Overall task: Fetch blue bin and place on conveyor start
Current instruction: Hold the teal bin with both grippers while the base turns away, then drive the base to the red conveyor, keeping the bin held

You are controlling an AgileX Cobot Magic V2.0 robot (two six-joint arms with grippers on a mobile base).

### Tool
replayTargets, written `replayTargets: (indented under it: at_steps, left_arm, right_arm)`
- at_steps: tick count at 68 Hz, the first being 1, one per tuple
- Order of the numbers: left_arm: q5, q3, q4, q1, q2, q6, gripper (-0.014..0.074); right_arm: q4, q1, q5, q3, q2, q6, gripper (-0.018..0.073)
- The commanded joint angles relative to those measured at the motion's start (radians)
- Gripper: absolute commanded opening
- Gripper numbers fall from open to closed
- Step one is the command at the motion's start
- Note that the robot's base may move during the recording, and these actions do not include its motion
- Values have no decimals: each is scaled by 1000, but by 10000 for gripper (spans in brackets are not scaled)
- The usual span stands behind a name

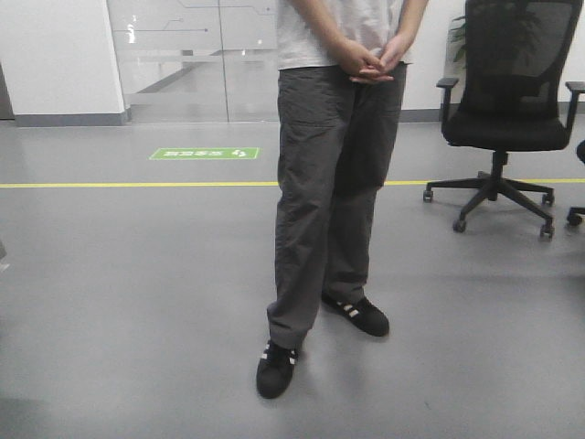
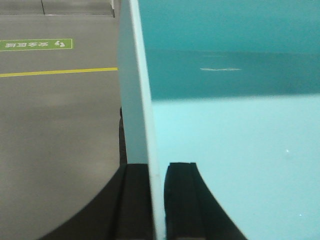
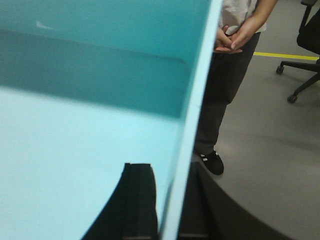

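Note:
The blue bin (image 2: 235, 140) is a light aqua tub held up above the floor between both arms. My left gripper (image 2: 156, 200) is shut on its left wall, one black finger outside and one inside. In the right wrist view the blue bin (image 3: 75, 130) fills the left side, and my right gripper (image 3: 167, 205) is shut on its right wall the same way. The bin is empty inside. The conveyor start is out of view. Neither gripper nor the bin shows in the front view.
A person (image 1: 334, 174) in grey trousers and black shoes stands close in front, hands clasped. A black office chair (image 1: 507, 110) on castors is at the right. A yellow floor line (image 1: 137, 185) and a green floor sign (image 1: 204, 154) lie beyond.

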Motion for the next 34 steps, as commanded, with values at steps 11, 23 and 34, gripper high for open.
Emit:
replayTargets:
  at_steps: [11,23,34]
  left_arm:
    - [-56,-13,-86,-18,-10,0,-111]
    - [-58,-13,-86,-18,-10,0,-111]
    - [-58,-13,-86,-18,-10,0,-111]
  right_arm:
    - [56,17,-94,-7,-7,-25,-153]
    - [56,17,-94,-7,-7,-25,-153]
    - [56,17,-94,-7,-7,-25,-153]
